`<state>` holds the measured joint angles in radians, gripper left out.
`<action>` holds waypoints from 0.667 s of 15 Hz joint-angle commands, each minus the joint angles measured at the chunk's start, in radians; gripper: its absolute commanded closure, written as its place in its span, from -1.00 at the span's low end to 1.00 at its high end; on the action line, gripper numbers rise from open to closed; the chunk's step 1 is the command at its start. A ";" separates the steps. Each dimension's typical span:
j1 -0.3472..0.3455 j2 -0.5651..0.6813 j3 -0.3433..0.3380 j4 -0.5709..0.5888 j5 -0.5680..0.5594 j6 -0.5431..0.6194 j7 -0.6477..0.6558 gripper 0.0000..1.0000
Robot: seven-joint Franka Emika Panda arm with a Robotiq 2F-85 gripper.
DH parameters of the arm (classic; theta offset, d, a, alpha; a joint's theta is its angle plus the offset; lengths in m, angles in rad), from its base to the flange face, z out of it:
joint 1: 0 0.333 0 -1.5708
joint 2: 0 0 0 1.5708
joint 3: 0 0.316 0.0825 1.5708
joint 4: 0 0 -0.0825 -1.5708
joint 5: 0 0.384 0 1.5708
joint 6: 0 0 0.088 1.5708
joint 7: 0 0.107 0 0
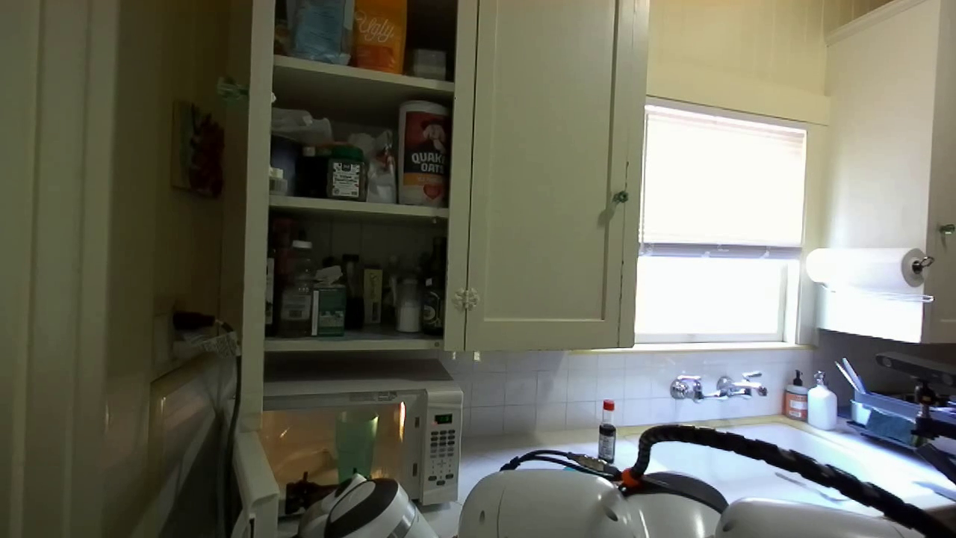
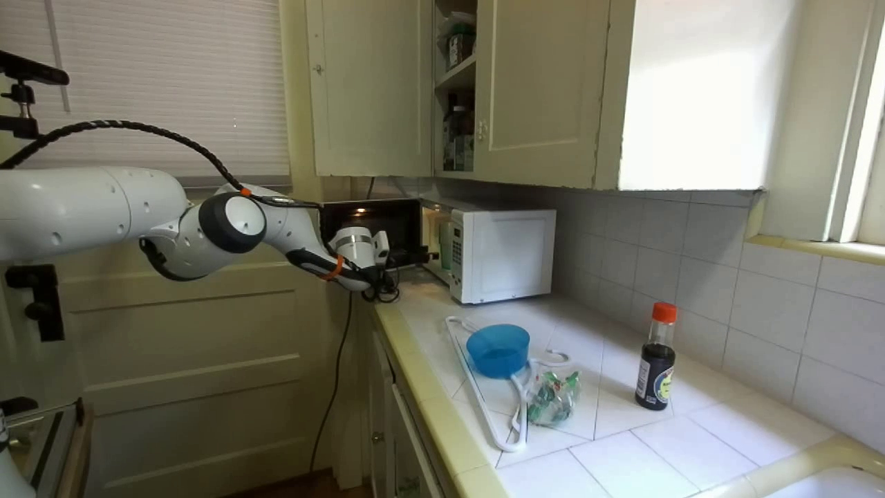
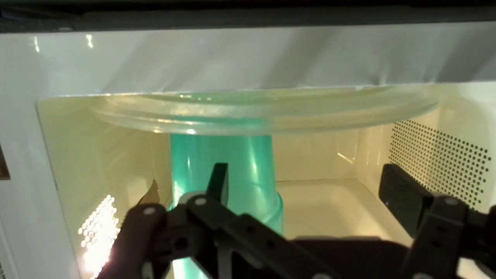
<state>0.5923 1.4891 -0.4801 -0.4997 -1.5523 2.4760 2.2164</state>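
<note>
Microwave (image 2: 508,256) walls, lit from inside, surround a teal plastic tumbler (image 3: 240,155) that stands on the glass turntable (image 3: 348,116); the wrist view is upside down, so the turntable crosses its upper part and the tumbler appears below it, left of the middle. The hand (image 3: 304,186) is at the microwave's opening, fingers spread wide with nothing between them. The finger nearer the left of that frame overlaps the tumbler, while its partner stands well to the right; I cannot tell whether finger and plastic touch. In an exterior view the arm (image 2: 83,214) extends from the left of the frame with its end held low, probably to suit the height of the opening, and the door (image 2: 401,225) stands swung aside, which gives the hand access. The turntable alone seems to keep the tumbler upright. On the tabletop (image 2: 588,470), lower middle of that frame, a blue bowl (image 2: 498,351) sits over part of a white clothes hanger (image 2: 511,446), a crumpled plastic bag (image 2: 553,400) lies beside the hanger, and a soy sauce bottle (image 2: 655,373) stands farther right, steady on its flat base
</note>
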 commanded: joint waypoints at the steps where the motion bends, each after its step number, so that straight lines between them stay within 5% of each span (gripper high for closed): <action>1: 0.020 0.000 -0.021 -0.039 -0.022 -0.019 0.084 -1.00; 10: 0.027 -0.028 -0.021 -0.107 0.001 -0.121 0.193 -1.00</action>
<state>0.5979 1.4790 -0.4938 -0.5287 -1.5519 2.3996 2.3116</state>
